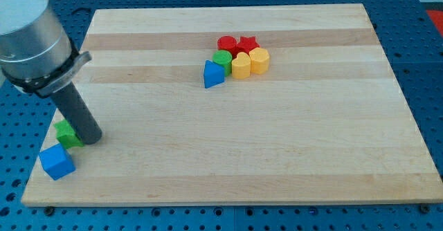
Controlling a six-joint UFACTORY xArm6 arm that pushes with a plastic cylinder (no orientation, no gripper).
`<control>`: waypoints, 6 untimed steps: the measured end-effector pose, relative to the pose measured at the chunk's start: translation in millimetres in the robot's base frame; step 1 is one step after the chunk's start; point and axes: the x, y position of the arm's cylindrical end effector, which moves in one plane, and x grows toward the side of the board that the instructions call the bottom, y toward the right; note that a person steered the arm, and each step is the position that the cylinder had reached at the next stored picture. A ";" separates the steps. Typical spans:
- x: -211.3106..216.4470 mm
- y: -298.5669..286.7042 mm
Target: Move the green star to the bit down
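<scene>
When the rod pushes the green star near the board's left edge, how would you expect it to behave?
The green star looks small and rigid, so it should probably slide flat, not tip. My tip touches its right side, so an off-centre push may spin it. The blue cube below could block it.

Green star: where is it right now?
The green star sits near the board's lower left corner in the camera view, just above the blue cube, with my tip against its right side.

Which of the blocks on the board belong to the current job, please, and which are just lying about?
Job:
green star, at the view's left
my tip, touching the star's right side

Lying about:
blue cube
blue triangle
green cylinder
red cylinder
red star
two yellow blocks
</scene>
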 end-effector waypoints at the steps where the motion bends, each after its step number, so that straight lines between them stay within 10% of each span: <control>1: -5.1 19.7; 6: -7.7 -14.0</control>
